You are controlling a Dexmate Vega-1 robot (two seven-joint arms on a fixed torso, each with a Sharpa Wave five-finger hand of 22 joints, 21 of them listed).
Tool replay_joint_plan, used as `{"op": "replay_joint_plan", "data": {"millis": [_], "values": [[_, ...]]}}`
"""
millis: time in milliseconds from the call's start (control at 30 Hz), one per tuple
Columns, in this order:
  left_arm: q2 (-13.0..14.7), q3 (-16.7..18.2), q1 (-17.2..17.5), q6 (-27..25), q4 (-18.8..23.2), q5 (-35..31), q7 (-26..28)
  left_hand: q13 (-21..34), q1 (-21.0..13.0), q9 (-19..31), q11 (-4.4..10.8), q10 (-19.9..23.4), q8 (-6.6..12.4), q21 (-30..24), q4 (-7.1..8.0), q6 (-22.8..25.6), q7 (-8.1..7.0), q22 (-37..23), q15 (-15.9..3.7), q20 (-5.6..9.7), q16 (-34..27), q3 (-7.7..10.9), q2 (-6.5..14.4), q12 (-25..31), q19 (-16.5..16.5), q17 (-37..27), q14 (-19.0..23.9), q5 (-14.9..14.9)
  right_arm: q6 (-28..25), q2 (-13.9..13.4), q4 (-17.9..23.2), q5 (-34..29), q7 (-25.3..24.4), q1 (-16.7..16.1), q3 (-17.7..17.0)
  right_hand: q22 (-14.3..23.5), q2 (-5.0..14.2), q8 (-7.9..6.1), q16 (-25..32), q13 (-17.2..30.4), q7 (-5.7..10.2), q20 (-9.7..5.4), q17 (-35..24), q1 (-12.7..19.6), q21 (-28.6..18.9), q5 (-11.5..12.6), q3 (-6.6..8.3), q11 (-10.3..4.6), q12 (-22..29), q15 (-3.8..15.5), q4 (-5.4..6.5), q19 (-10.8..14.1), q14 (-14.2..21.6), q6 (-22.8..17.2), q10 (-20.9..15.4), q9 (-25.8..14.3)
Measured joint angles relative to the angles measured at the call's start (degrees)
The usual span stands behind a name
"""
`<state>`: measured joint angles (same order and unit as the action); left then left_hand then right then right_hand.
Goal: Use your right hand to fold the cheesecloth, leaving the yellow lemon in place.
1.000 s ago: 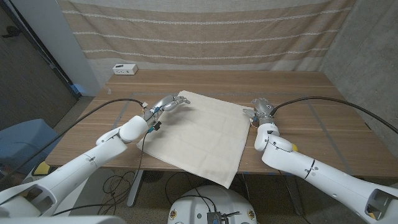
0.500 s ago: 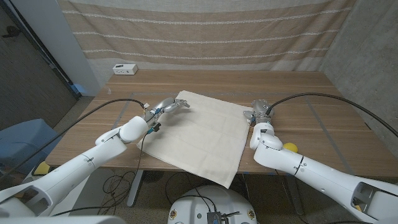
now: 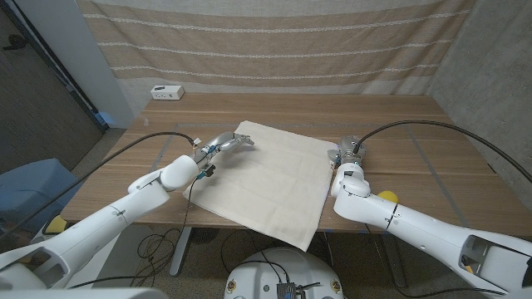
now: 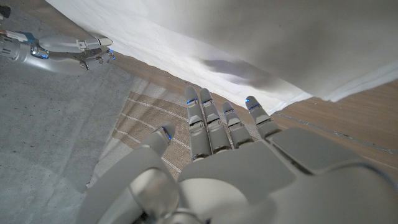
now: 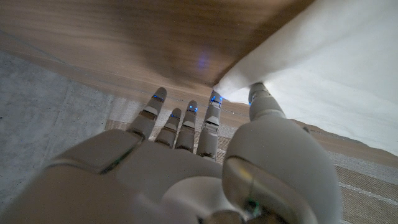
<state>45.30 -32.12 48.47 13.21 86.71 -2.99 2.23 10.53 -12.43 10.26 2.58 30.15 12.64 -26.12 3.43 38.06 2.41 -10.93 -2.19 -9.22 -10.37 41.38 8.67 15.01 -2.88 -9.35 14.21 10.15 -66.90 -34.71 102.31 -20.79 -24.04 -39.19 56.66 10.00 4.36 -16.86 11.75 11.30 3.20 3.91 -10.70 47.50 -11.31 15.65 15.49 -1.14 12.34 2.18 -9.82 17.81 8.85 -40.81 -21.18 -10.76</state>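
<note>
Cheesecloth (image 3: pixel 270 178) flat; R hand (image 3: pixel 345 153) fingers at its corner, L hand (image 3: pixel 226 140) at edge.

White box (image 3: pixel 167 93) on table (image 3: pixel 416 124)

The left arm reaches in from the lower left corner of the head view, its left hand (image 3: pixel 223 142) extended forward with fingers (image 4: pixel 208 118) straight, slightly spread and holding nothing. The right arm enters from the lower right and bends inward, placing the right hand (image 3: pixel 347 150) ahead of its wrist. Its fingers (image 5: pixel 180 127) extend forward, apart, gripping nothing.
</note>
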Motion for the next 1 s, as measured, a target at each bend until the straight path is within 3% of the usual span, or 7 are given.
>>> {"op": "replay_joint_plan", "data": {"millis": [167,300,600,633,833,967,1000], "values": [[-0.2,-0.4,-0.5,0.0,-0.4,0.0,0.0,0.0,0.3,0.0,0.06,-0.5,-0.24,0.0,0.39,-0.6,-0.04,0.0,-0.16,0.00,0.0,0.05,-0.3,0.0,0.0,-0.1,-0.5,0.0,2.2,0.0,0.0,-0.2,-1.7,0.0,0.0,0.0,1.15,-3.31,1.0,-0.1,1.16,-1.26,0.0,6.6,-0.4,0.1,1.08,-3.06,0.5,0.00,0.05,1.9,3.3,-12.1,-5.9,0.1],[-0.5,-0.9,-0.9,0.0,-0.9,0.4,-1.0,0.0,0.5,0.0,0.25,-0.7,-0.49,0.0,0.61,-0.7,-0.08,0.0,-0.17,0.00,0.2,-0.17,-0.5,-0.5,0.0,-0.1,-0.5,0.0,4.8,-0.3,-0.7,-0.2,-3.1,-0.7,-0.1,0.0,2.17,-4.90,1.8,-0.1,0.59,-1.64,-0.2,8.1,-0.4,-0.7,1.29,-4.35,1.0,0.12,0.26,2.9,5.5,-18.0,-9.7,-0.2],[-1.5,-2.8,-2.9,-0.1,-2.6,0.9,-3.7,0.0,1.6,0.0,1.39,-3.3,-2.05,0.4,1.65,-4.0,-1.83,0.1,0.06,-0.40,0.4,0.39,-0.5,-2.2,0.5,-0.1,-2.2,0.0,13.3,-0.9,-0.9,1.2,-5.8,-3.6,-3.0,0.0,3.27,-5.01,2.5,-0.1,-0.37,-1.71,-0.6,9.2,-0.9,-1.3,1.52,-4.18,1.0,0.18,0.84,4.2,7.3,-19.0,-11.7,-0.2],[-1.7,-3.1,-3.1,-0.2,-2.8,1.0,-5.3,0.0,1.6,0.0,1.48,-3.7,-2.05,0.5,1.65,-4.4,-1.78,0.1,-0.08,-0.44,0.4,0.39,-0.5,-2.5,0.7,-0.1,-2.5,0.0,14.6,-1.0,-0.4,1.7,-6.1,-5.5,-5.6,0.0,3.36,-5.01,2.8,-0.1,-0.70,-1.81,-0.7,9.2,-0.9,-1.5,1.59,-4.18,1.0,0.15,0.91,4.5,7.4,-19.0,-11.7,-0.2],[-2.3,-4.4,-4.4,-0.7,-3.7,1.2,-7.4,0.0,2.0,0.0,1.24,-4.9,-2.49,0.7,2.46,-5.9,-1.57,0.0,-0.03,-0.32,0.4,0.71,-0.5,-3.2,1.4,-0.1,-3.5,0.0,21.1,-0.9,0.5,5.0,-7.4,-8.1,-9.9,0.0,4.48,-4.99,3.3,-0.1,-3.24,-1.85,-0.7,10.4,-1.3,-2.2,1.61,-3.34,1.0,0.18,0.89,6.0,8.8,-19.9,-12.5,-0.2],[-2.6,-5.2,-5.1,-1.1,-4.1,1.2,-8.0,0.0,2.0,0.0,0.99,-5.6,-2.49,1.0,2.79,-6.7,-1.37,-0.1,0.15,-0.43,0.4,0.61,-0.5,-3.4,1.5,-0.1,-3.7,0.0,26.7,-0.7,0.7,7.3,-9.3,-9.1,-11.6,0.0,4.62,-4.84,3.8,-0.1,-3.78,-1.88,-0.9,11.4,-1.3,-2.6,1.85,-2.60,0.8,0.21,0.67,6.6,9.9,-19.9,-13.2,-0.2],[-2.7,-5.3,-5.2,-1.6,-4.1,1.3,-8.8,0.0,2.0,0.0,0.82,-5.7,-2.49,1.1,2.92,-6.7,-1.38,-0.1,-0.08,-0.49,0.4,0.71,-0.5,-3.4,1.6,-0.1,-3.9,0.0,27.7,-0.2,0.7,7.6,-9.9,-10.6,-14.0,0.0,4.68,-4.84,3.8,-0.1,-3.85,-1.86,-0.9,11.5,-1.4,-2.6,1.96,-2.39,0.8,0.27,0.78,6.6,10.1,-19.9,-13.2,-0.2]]}}
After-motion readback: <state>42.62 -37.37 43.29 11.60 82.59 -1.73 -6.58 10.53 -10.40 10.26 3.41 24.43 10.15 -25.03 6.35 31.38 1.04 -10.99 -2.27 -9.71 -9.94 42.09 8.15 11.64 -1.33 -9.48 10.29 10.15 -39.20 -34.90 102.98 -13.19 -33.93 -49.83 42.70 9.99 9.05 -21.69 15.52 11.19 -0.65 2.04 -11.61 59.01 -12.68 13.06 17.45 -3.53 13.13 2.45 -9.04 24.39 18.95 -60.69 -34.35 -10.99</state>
